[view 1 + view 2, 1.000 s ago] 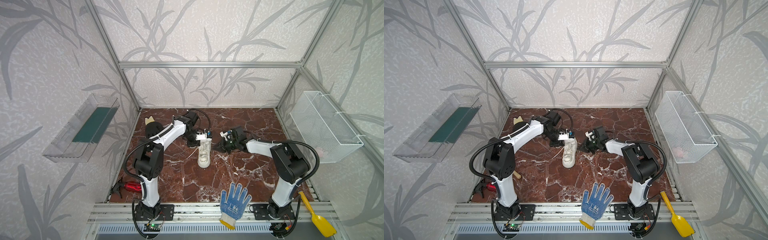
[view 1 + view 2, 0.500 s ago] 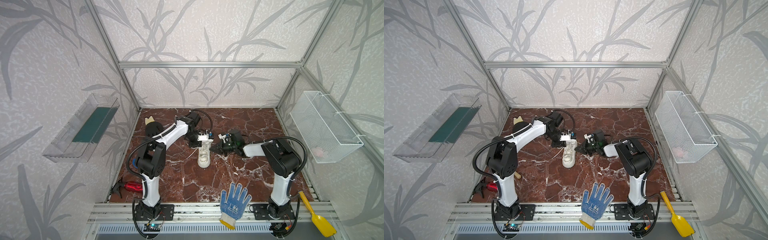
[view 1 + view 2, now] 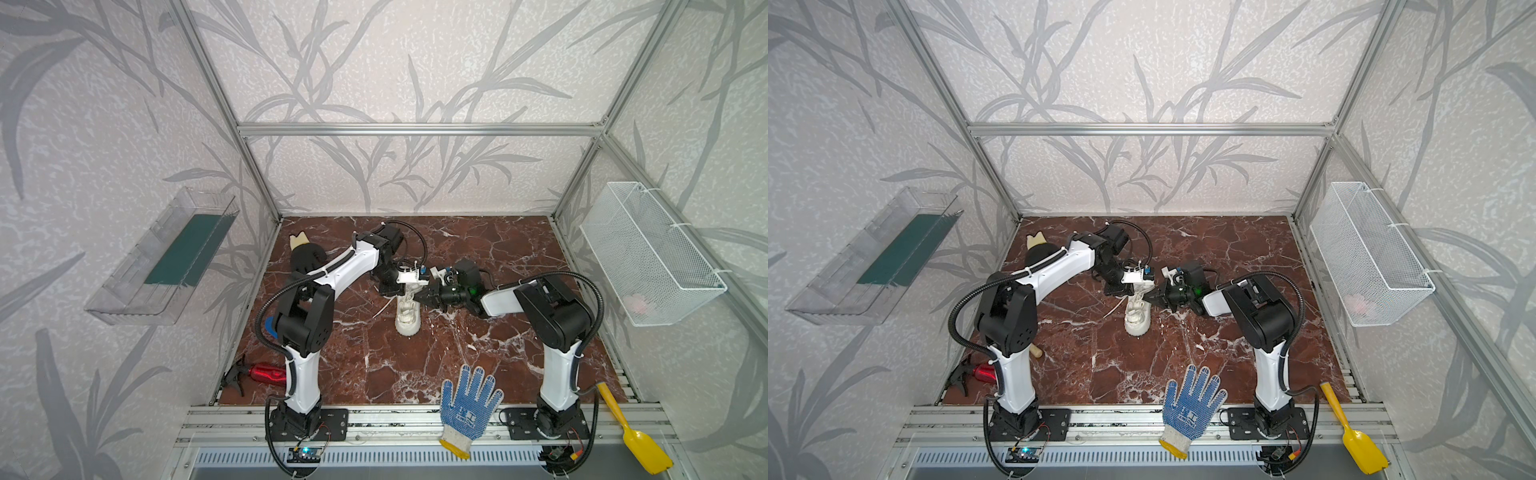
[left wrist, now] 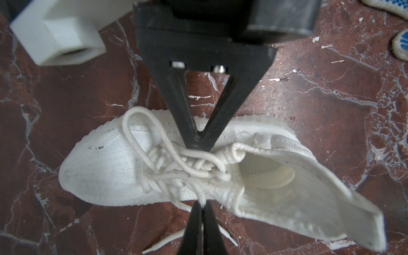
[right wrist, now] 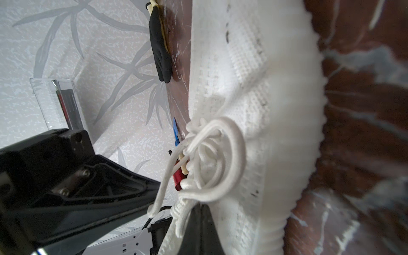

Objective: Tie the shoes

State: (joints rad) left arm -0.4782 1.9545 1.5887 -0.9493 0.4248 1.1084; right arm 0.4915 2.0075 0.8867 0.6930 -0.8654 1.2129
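Left wrist view: the off-white sneaker [image 4: 99,167] sits on its sole on the marbled bench [image 4: 320,99]. In both top views it lies mid-bench between the two arms, heel toward their bases. The left gripper [image 4: 199,144] is pressed together beside the tongue and seems to pinch a strand of the laces [image 4: 176,170]. The right gripper [image 4: 201,208] is likewise pressed together, nipping a strand at the opposite flank. A slack loop lies over the toe box, and two loose lace ends lie on the bench beside the sole.

The knit upper looks soft: the heel collar sags and would fold under any push. The whole shoe is probably light, so it is likely to skid on the polished stone if one side is pulled harder. The laces are thin, limp, round cord that can slip from a shallow pinch. The best hold is on the cord itself, close to the crossing, with even, opposed tension from both sides.
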